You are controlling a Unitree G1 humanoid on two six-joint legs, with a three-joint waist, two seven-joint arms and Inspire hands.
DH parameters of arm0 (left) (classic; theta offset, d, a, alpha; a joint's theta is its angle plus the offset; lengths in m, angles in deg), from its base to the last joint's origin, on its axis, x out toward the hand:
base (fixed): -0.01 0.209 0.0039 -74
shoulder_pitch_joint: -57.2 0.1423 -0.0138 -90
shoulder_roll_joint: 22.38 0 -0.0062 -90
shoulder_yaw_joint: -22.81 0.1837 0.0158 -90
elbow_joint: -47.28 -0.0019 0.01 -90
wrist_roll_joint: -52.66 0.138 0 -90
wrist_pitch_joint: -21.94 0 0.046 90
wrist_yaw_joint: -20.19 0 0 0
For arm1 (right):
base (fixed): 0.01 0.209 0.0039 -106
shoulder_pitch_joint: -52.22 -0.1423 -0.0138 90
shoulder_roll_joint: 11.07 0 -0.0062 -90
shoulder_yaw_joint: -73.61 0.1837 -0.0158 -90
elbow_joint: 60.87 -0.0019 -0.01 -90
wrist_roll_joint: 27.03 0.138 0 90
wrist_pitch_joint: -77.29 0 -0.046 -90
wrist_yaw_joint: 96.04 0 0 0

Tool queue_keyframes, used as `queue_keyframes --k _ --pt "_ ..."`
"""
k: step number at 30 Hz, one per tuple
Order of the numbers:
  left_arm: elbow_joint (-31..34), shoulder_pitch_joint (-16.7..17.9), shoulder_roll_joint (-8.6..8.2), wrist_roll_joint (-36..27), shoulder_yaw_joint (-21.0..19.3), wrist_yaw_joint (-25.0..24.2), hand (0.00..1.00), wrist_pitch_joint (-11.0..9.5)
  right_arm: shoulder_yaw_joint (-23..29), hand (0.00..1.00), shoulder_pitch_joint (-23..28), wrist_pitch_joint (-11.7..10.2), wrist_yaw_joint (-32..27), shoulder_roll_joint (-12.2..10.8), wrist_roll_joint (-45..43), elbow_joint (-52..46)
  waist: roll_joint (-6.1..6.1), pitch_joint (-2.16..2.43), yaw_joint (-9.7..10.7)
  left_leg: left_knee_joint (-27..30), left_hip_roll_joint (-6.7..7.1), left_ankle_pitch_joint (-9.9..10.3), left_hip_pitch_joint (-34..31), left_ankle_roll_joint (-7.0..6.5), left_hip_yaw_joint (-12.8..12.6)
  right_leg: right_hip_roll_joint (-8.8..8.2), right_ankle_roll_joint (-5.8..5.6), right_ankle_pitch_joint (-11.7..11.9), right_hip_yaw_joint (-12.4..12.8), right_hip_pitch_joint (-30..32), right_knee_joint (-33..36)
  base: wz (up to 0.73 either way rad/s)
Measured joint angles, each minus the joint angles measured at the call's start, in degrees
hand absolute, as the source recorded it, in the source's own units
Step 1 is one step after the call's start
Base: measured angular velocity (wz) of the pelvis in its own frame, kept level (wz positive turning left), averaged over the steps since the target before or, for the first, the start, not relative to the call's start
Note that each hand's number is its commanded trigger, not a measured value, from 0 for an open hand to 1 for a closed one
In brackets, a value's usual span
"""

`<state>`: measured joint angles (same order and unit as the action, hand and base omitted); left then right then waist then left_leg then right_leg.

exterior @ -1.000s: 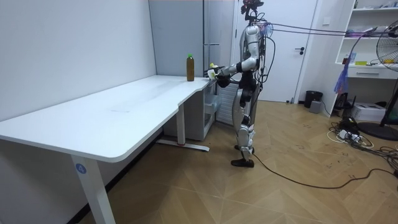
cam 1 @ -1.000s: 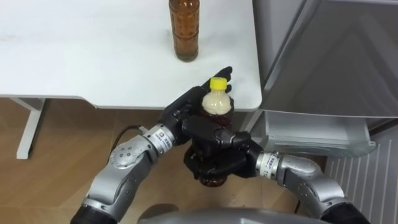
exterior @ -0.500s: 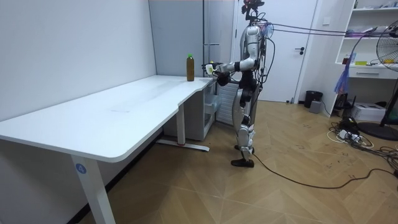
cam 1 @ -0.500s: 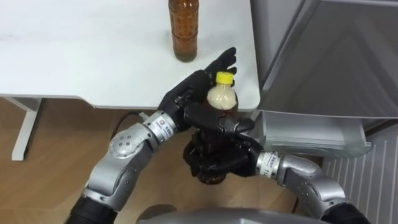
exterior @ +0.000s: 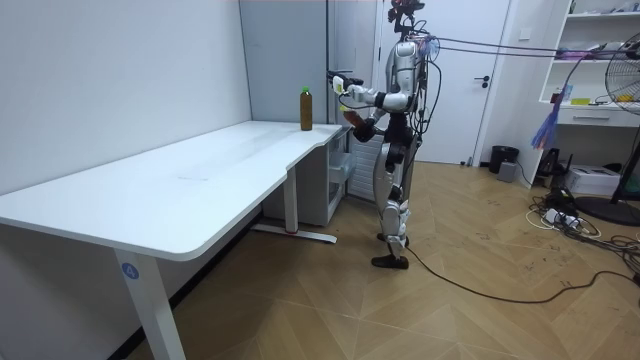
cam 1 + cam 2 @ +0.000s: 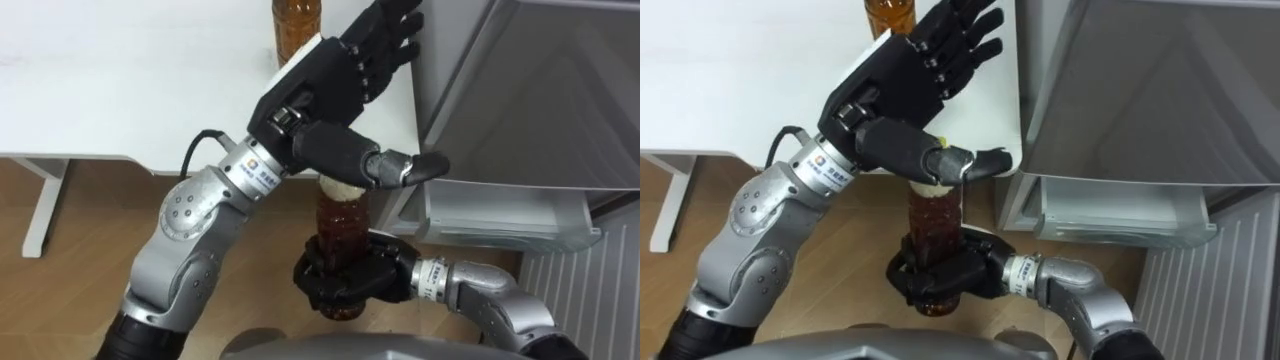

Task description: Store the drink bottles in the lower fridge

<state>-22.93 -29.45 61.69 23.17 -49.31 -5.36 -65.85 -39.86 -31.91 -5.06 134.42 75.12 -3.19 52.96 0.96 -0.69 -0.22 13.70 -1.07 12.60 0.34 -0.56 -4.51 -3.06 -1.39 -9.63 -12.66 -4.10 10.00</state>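
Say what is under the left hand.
Under the open left hand stands a bottle of brown drink, gripped low by the right hand. The thumb covers most of its cap.

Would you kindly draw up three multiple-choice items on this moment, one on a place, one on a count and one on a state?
1. Where does the free bottle stand?
A. on the white table
B. in a basket
C. on a chair

2. How many drink bottles are there?
A. one
B. two
C. four

3. How is the left hand?
A. open
B. shut on a bottle
C. shut on a cloth

Answers:
1 A: it stands upright on the tabletop.
2 B: the free bottle plus the held bottle, gripped low by the right hand.
3 A: its fingers are straight and spread above the held bottle.
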Motion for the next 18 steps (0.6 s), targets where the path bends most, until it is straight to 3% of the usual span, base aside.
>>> queue_keyframes --k 8,14,18 --pt "4.84 -0.93 -0.40 -0.33 -0.30 -0.21 0.00 -1.64 0.10 1.00 0.01 -0.01 -0.01 0.08 -0.86 0.00 -0.41 0.02 -0.25 -0.10 -0.10 0.01 0.42 0.00 0.03 0.16 0.00 0.00 0.44 0.21 0.64 -0.05" --pt "8.82 -0.96 -0.65 -0.27 -5.67 -0.47 0.00 -3.08 0.78 1.00 0.24 -0.04 -0.07 0.19 -4.75 0.01 -0.56 -0.01 -0.45 -0.02 -0.09 0.01 0.35 0.00 0.20 0.14 0.00 0.00 0.35 0.19 0.65 0.00" --pt "11.94 -1.01 -0.85 -0.27 -8.47 0.74 0.00 -3.37 2.36 1.00 2.03 -0.04 -0.09 0.11 -6.39 -0.18 -0.77 0.05 -1.64 -0.10 0.00 0.01 0.43 -0.01 0.51 0.08 0.00 0.00 0.08 0.01 0.62 0.02"
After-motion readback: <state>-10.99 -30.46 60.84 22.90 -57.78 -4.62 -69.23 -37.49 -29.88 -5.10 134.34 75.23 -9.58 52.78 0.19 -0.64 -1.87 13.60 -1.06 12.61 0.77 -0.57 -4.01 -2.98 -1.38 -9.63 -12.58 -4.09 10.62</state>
